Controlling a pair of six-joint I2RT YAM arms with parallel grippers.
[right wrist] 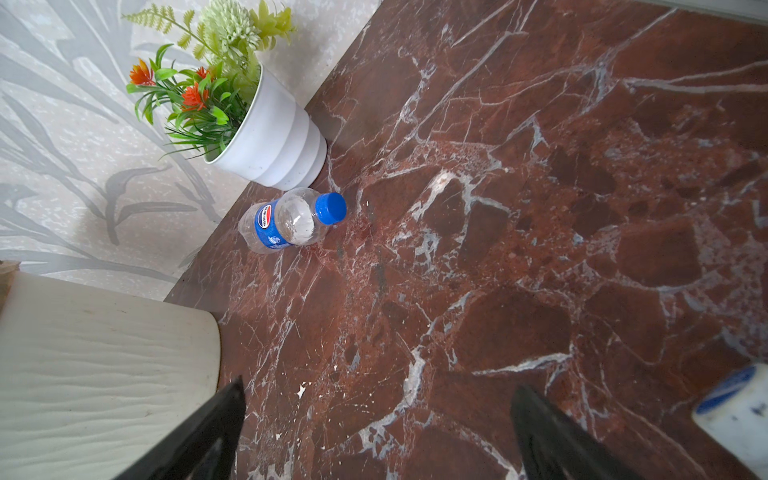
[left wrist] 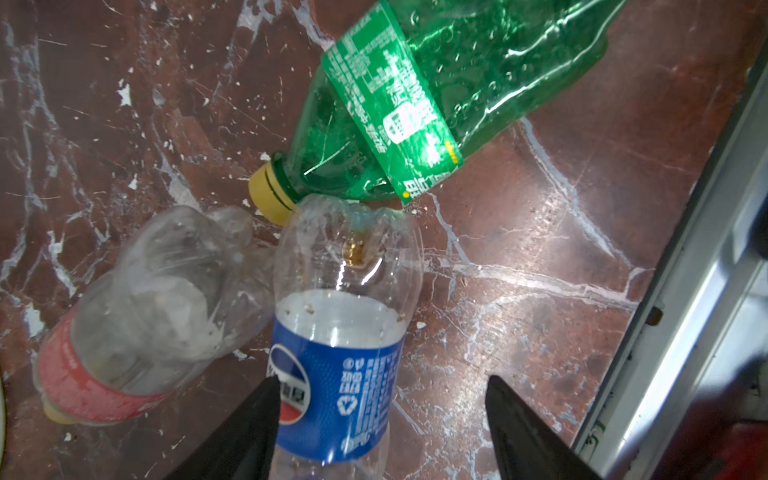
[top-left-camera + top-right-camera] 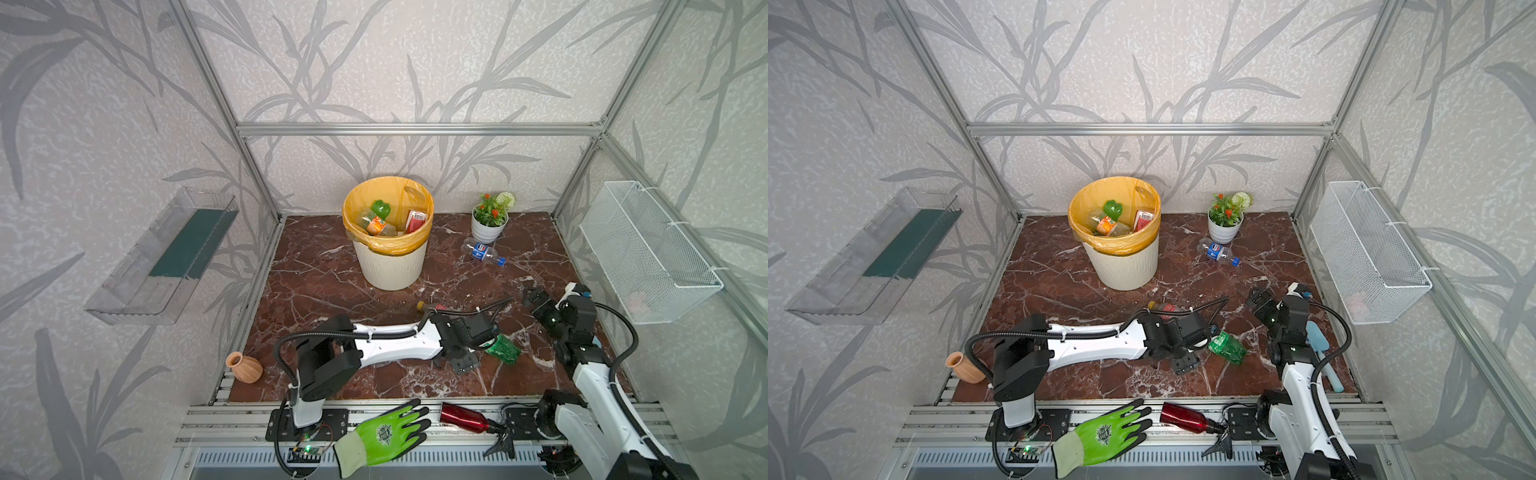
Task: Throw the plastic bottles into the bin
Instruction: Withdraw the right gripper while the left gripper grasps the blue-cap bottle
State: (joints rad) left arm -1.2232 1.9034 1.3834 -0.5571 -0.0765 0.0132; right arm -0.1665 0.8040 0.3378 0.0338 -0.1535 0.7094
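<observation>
My left gripper (image 2: pixel 382 380) is open above a clear bottle with a blue label (image 2: pixel 336 374) lying on the marble. One finger is over the label and the other stands clear of it. Beside it lie a green bottle (image 2: pixel 415 104) (image 3: pixel 503 349) with a yellow cap and a clear bottle with a red label (image 2: pixel 137 316) (image 3: pixel 432 306). Another blue-labelled bottle (image 3: pixel 482 252) (image 1: pixel 286 224) lies by the flower pot. The bin (image 3: pixel 390 266) (image 3: pixel 1125 266) stands at the back with several bottles inside. My right gripper (image 3: pixel 532 297) (image 1: pixel 379 384) hangs open and empty over bare marble.
A white flower pot (image 3: pixel 486 230) stands at the back right, and a white wire basket (image 3: pixel 648 253) hangs on the right wall. A terracotta vase (image 3: pixel 245 368) sits front left. A green glove (image 3: pixel 386 436) and a red metal bottle (image 3: pixel 463 417) lie on the front rail.
</observation>
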